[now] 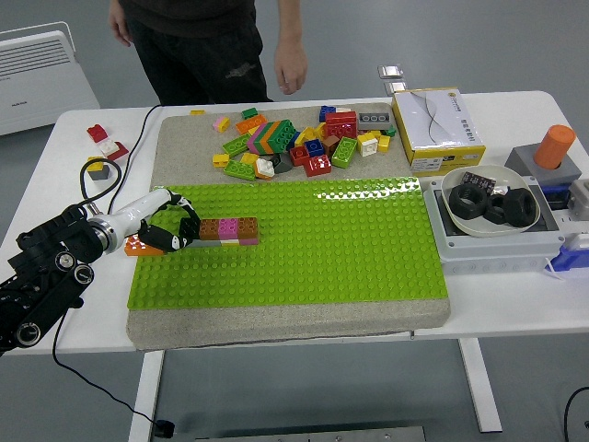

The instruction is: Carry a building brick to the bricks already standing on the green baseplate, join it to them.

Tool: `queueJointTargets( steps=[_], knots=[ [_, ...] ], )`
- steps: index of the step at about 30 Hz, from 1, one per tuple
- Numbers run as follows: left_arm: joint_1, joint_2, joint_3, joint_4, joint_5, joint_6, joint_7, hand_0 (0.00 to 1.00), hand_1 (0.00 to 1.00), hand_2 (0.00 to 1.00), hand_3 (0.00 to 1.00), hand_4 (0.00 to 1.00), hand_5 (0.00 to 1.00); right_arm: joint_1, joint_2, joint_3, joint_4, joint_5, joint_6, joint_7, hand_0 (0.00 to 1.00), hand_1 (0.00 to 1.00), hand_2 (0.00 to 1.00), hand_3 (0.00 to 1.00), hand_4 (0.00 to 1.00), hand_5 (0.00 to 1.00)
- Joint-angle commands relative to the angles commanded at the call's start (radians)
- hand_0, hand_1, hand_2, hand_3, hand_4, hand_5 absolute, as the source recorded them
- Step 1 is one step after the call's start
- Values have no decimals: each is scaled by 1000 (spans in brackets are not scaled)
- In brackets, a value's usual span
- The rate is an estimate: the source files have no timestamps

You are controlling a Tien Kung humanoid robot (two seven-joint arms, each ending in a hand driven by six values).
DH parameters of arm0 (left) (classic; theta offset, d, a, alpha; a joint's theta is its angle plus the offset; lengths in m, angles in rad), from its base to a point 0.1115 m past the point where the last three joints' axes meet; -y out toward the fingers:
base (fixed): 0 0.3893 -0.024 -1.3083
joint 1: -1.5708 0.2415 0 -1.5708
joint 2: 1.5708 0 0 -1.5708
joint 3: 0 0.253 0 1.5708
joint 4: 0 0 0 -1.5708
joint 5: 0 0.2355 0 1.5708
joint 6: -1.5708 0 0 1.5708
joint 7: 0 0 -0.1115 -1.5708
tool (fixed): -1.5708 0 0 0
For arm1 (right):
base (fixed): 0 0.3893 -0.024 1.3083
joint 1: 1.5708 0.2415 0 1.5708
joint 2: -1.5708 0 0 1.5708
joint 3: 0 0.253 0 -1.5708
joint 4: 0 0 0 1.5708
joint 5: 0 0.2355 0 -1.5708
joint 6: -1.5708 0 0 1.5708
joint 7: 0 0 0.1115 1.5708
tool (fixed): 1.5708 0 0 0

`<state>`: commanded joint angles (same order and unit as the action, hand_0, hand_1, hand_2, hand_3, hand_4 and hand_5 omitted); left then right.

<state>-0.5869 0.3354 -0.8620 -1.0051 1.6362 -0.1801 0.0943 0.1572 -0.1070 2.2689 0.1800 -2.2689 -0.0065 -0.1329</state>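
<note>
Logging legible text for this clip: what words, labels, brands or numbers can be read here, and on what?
None can be read.
Yellow-and-white box: print on its top, too small to read.
Black card in the bowl: pale marks, blurred.
Bricks and baseplate: no text visible.

a yellow and white box (438,127) sits near the table's (515,308) far right edge. a white bowl (490,202) of black nuts (471,199) rests on a grey tray (488,241) at the right edge, an orange cylinder (555,145) beyond it. a person (198,41) stands at the far side, one hand (291,71) hanging. a white heater (44,74) stands off the far left corner.
</note>
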Motion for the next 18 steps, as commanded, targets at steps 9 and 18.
queueJointTargets(
  steps=[9,18],
  knots=[
    [3,-1,0,1,-3,3,-2,925,942,901,584,620,34,0,-1,0,0,0,0,-1,673,627,613,710,742,957],
    [4,-2,1,5,-8,7,-6,925,942,901,589,608,43,2,1,0,0,0,2,6,671,626,617,707,742,957]
  ],
)
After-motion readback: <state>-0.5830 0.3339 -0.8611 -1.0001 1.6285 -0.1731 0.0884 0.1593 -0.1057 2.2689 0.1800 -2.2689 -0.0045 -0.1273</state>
